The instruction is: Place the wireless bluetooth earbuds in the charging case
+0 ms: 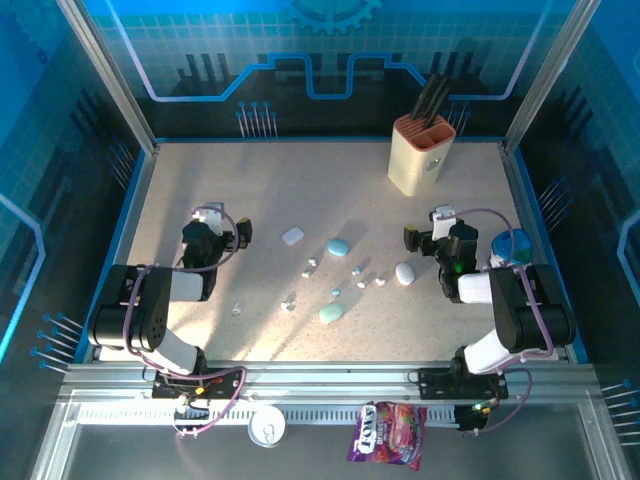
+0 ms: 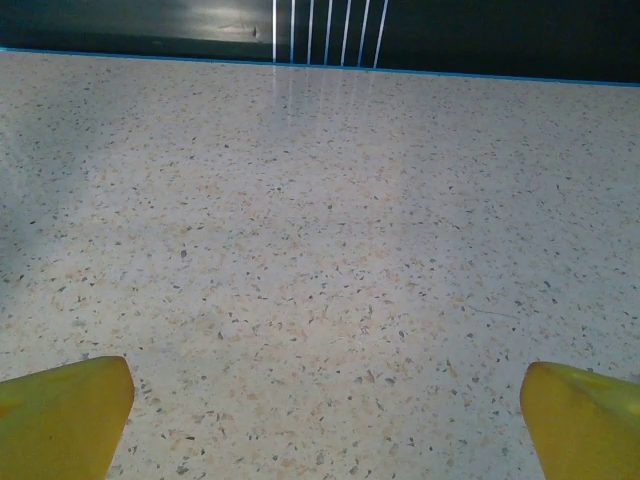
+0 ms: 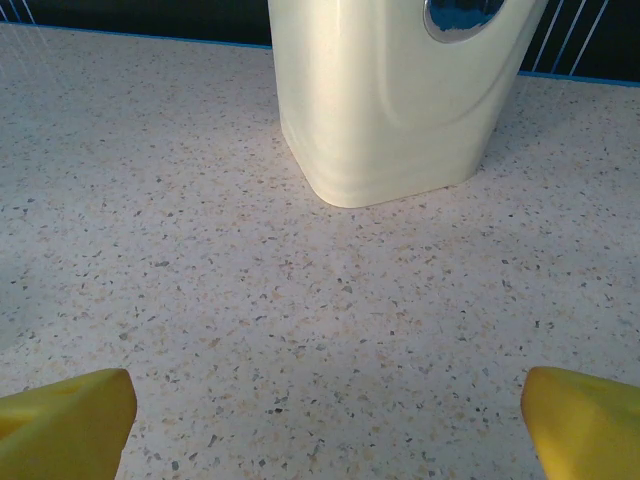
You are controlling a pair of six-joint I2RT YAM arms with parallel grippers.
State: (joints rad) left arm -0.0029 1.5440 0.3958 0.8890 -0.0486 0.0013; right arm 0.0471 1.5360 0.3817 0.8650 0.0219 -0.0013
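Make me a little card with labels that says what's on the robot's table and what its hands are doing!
earbuds: tiny, lying loose, scattered in the middle
cases: four smooth pebbles among the buds, two white, one blue, one pale green
knife block: cream, back right
left hand: open, over bare table
right hand: open, facing the knife block

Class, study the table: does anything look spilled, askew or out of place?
Yes. The earbuds lie strewn loose across the middle of the table, apart from the pebble-like cases, as if spilled. A snack packet lies off the table, on the ledge by the arm bases, unrelated to the job.
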